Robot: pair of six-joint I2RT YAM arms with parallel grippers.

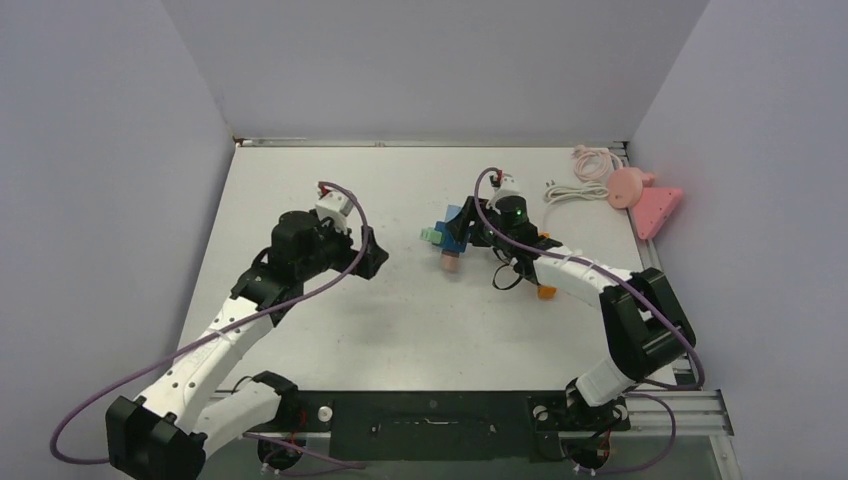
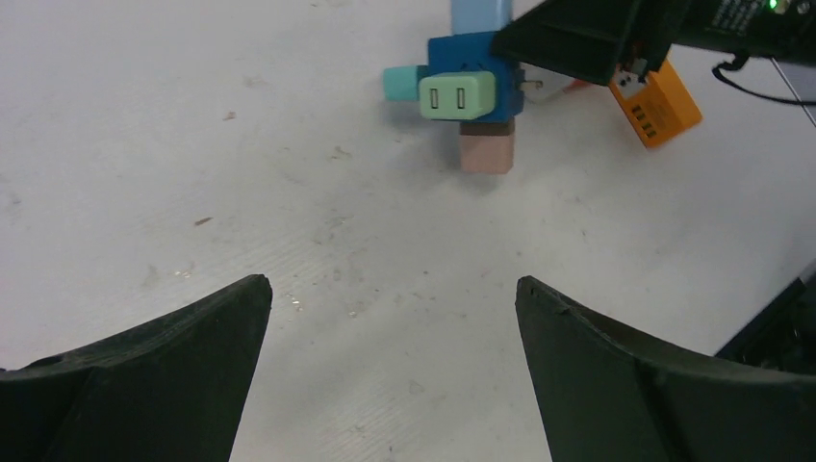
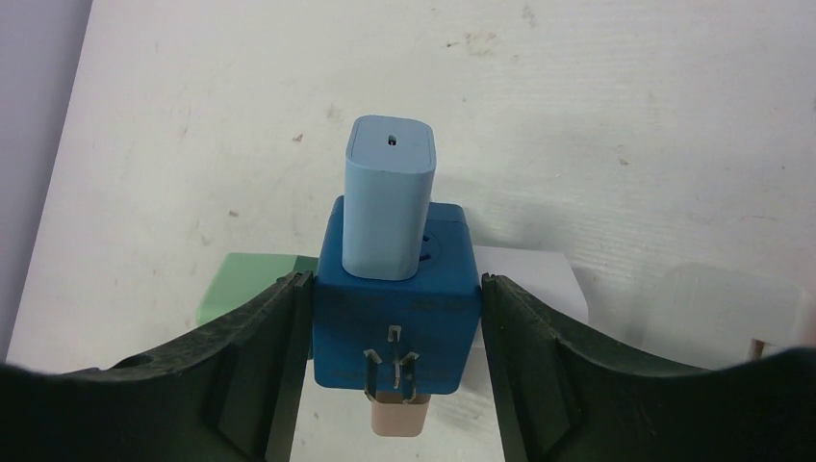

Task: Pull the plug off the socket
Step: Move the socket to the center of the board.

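A dark blue cube socket (image 1: pixel 460 230) sits mid-table with plugs stuck in several faces: a light blue one (image 3: pixel 389 197) on the far face, a green one (image 2: pixel 457 96) toward the left arm, and a pink one (image 3: pixel 399 421) underneath. My right gripper (image 3: pixel 396 281) is shut on the cube's sides (image 3: pixel 396 318), and metal prongs on its near face point at the camera. My left gripper (image 2: pixel 393 298) is open and empty, well above the table, well short of the green plug. In the top view it (image 1: pixel 375 258) is left of the cube.
An orange block (image 1: pixel 546 292) lies by the right arm and also shows in the left wrist view (image 2: pixel 656 103). A white cable (image 1: pixel 572 190) and a pink object (image 1: pixel 645 198) lie at the back right. A translucent white piece (image 3: pixel 731 303) lies right of the cube.
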